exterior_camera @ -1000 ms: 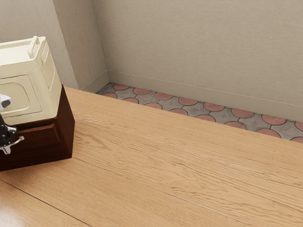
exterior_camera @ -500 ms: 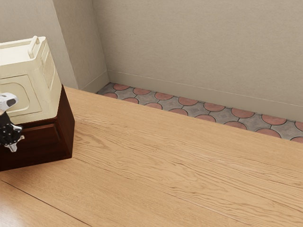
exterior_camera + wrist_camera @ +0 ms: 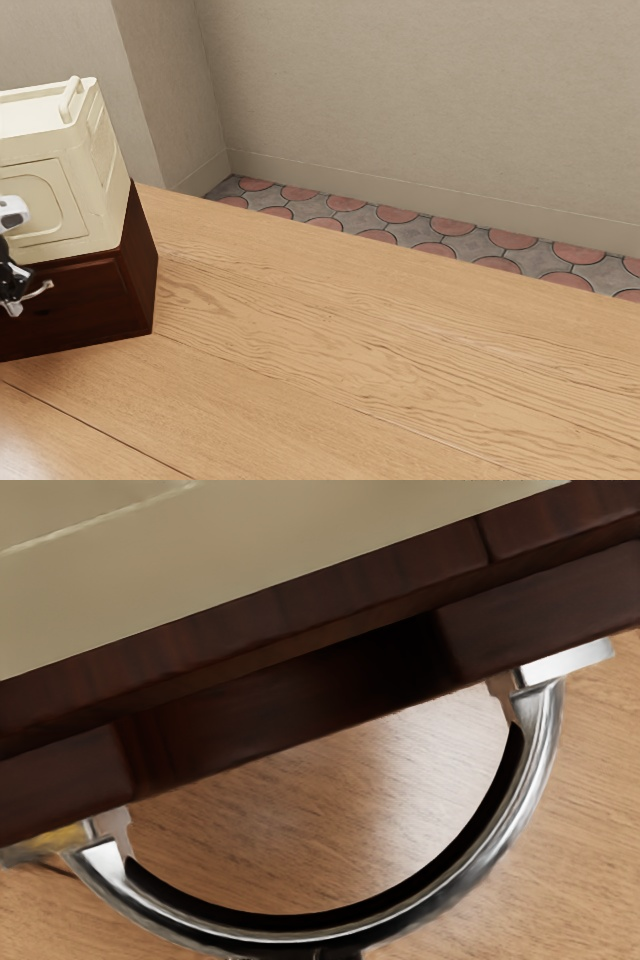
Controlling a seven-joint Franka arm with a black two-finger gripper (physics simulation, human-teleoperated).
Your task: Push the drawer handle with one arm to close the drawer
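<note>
In the exterior view I have one dark red-brown wooden cabinet at the exterior view's left, standing on one light wood-grained bench. One cream box with moulded panels sits on top of it, with one raised cream bar showing. My one end effector, black with a silvery tip, is at one dark wooden drawer front, beside one curved silver drawer handle. The picture's edge cuts off the end effector, the box and the cabinet, so I cannot tell whether the end effector is open or closed. This view also gives me the plain beige wall and the floor's grey and pinkish tiles, whose rows run out of frame.

In the wrist view I get the broad arc of that same handle, projecting from the drawer front, with two silver end mounts and a black inner edge. Bench wood shows through the arc. A small yellowish patch lies by one mount. The middle of the arc meets the picture's edge beside a dark sliver I can't make out. Deep shadow under the cabinet's upper edge keeps me from telling whether the drawer is fully closed.
</note>
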